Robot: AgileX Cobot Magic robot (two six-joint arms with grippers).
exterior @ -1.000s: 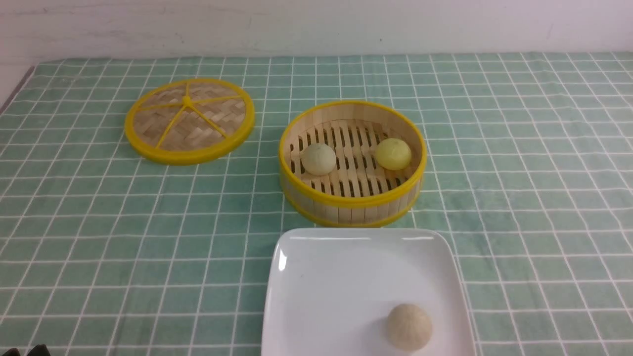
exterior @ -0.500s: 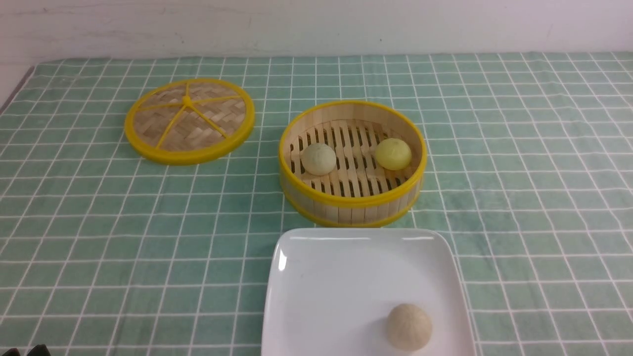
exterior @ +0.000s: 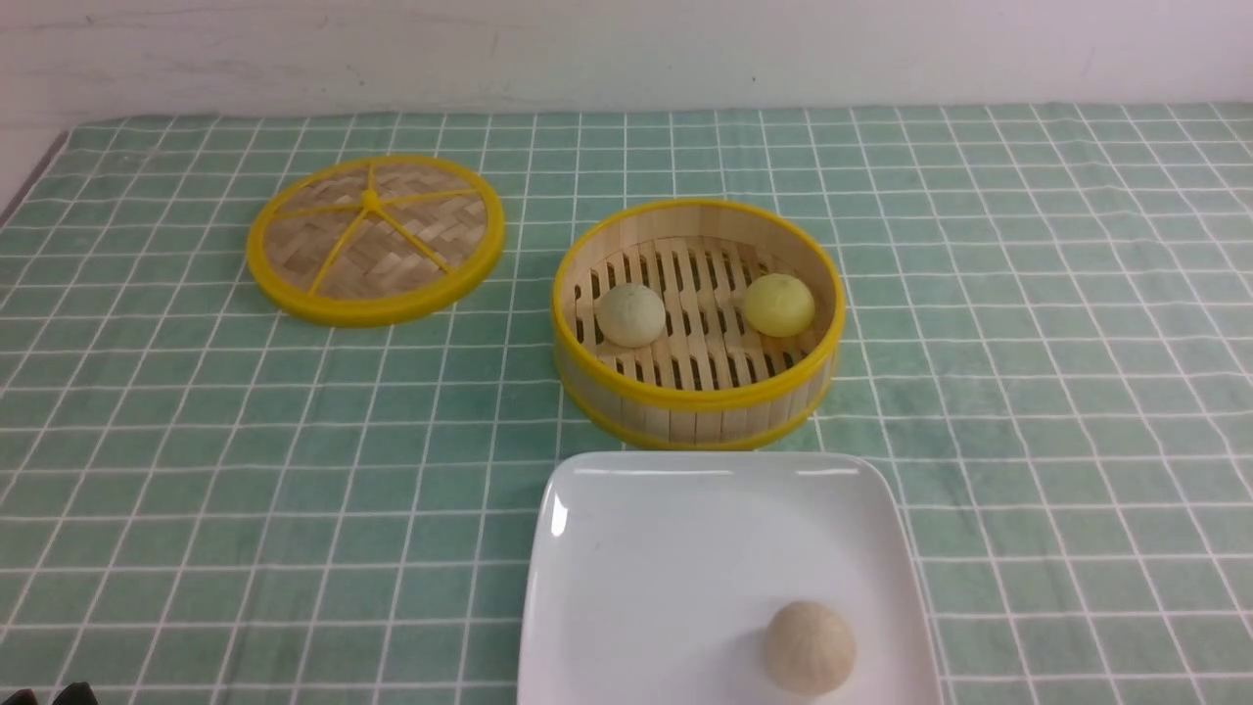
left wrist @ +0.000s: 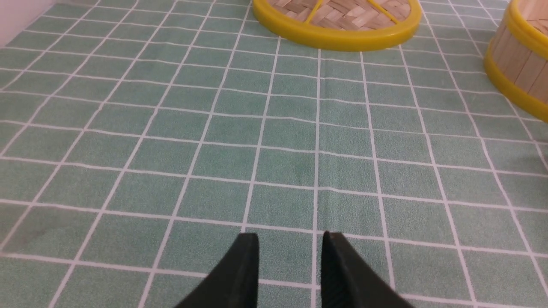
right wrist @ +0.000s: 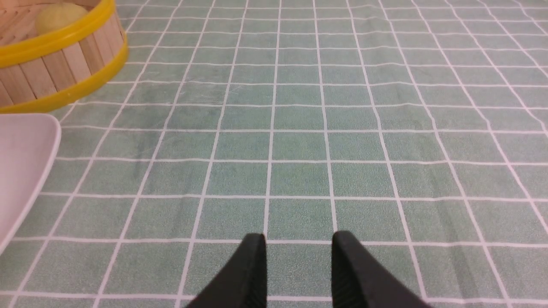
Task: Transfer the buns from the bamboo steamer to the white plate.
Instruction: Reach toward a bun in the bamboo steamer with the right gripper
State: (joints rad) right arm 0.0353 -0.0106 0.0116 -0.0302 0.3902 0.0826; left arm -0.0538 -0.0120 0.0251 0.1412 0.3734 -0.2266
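The yellow bun and the cream bun both lie on the slatted floor of the bamboo steamer, the yellow one at about 3 o'clock and the cream one at 9 o'clock, well apart. Neither has been moved yet.

The white plate sits just beside the steamer at its 6 o'clock, on the robot's side. It carries only a tan bun near its 5 o'clock corner. The woven lid lies flat on the green checked tablecloth at the steamer's 10 o'clock.

The left gripper hangs over bare cloth with its jaws part open and nothing between them. The right gripper is the same, over cloth off to the steamer's 4 o'clock.

The step in hand looks like the approach for the first pick. The right arm seems better placed for the yellow bun. It needs to swing over the rim, come down from above with its jaws astride the bun, and close gently, since the ball may roll on the slats.
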